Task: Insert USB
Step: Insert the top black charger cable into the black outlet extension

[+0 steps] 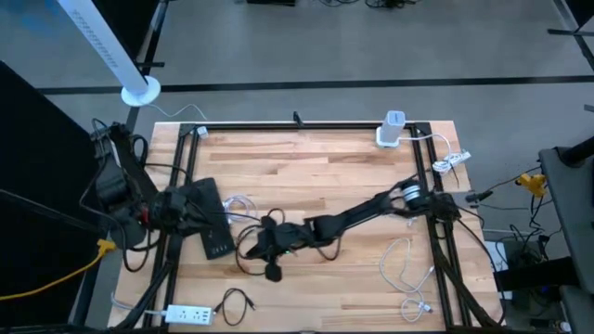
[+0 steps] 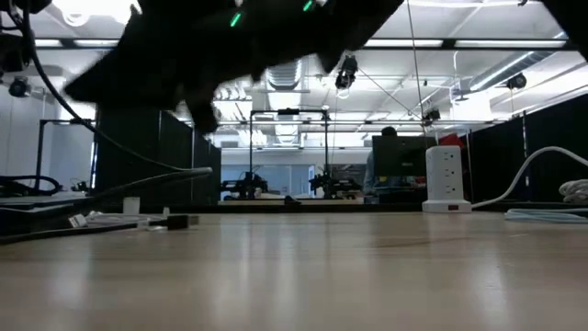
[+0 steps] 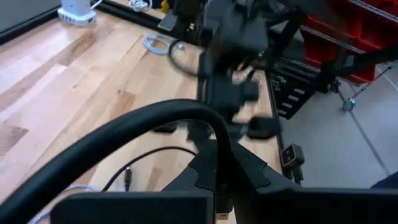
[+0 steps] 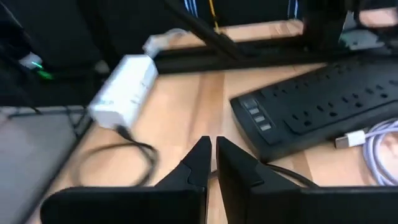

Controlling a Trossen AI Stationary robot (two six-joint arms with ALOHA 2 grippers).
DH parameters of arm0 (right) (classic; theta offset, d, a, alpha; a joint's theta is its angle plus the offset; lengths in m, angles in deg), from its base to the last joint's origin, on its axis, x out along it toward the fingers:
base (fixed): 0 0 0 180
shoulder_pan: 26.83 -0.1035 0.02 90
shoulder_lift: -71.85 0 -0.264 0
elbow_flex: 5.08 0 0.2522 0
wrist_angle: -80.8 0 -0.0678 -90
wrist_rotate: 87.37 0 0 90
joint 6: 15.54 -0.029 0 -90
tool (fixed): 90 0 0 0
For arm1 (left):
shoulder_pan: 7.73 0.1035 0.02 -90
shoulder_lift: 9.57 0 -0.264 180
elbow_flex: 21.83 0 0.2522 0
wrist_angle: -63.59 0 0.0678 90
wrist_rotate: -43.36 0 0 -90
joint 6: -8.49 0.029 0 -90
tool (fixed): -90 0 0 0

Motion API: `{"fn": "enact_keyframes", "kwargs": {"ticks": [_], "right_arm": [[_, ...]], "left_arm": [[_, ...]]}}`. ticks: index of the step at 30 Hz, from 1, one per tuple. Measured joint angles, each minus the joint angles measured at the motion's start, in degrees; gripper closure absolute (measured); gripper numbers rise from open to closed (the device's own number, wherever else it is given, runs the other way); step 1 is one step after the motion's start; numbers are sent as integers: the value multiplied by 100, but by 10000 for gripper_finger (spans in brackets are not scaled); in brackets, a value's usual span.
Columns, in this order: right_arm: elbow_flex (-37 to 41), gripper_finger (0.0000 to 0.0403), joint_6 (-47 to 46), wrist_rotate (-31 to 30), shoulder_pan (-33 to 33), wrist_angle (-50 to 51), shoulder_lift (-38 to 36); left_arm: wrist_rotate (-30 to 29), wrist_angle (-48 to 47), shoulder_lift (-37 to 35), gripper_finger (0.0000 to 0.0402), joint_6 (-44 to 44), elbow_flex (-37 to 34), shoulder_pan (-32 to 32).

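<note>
Fingers of the right gripper [image 4: 211,163] are pressing together low over the table [image 1: 316,167], with the black cable [image 4: 134,148] passing beyond them; before lifting toward the black power strip [image 1: 213,219], it should grip the plug squarely, left gripper [image 3: 219,180] shut.

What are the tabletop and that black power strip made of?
The tabletop looks like wood: pale jointed planks with visible grain, a smooth, lightly sealed finish. The black power strip looks like moulded plastic, matte, with crisp outlet slots pressed into its top.
</note>
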Motion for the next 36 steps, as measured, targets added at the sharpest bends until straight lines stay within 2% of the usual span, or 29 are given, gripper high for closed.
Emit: {"fn": "enact_keyframes", "kwargs": {"ticks": [5,11,16,19,28,33,36], "right_arm": [[-1152,401,396,-3,19,53,890],[-2899,403,729,-364,195,1090,2074],[-4161,403,800,-569,305,1822,2730],[-4119,403,824,-608,357,2010,2746],[-4136,403,1478,-1104,389,4618,2279],[-4111,403,1708,-929,440,5673,1899],[-4065,403,1507,-213,571,6410,1544]], "left_arm": [[162,-328,-55,401,-436,-8,0],[255,-493,-82,401,-712,-12,2],[250,-579,-176,401,-756,-14,2],[251,-726,-213,401,-930,-14,2],[400,-1016,-160,401,-1260,-81,2],[-54,-655,147,401,-1399,-520,15],[-396,-363,361,401,-1844,-911,2]]}}
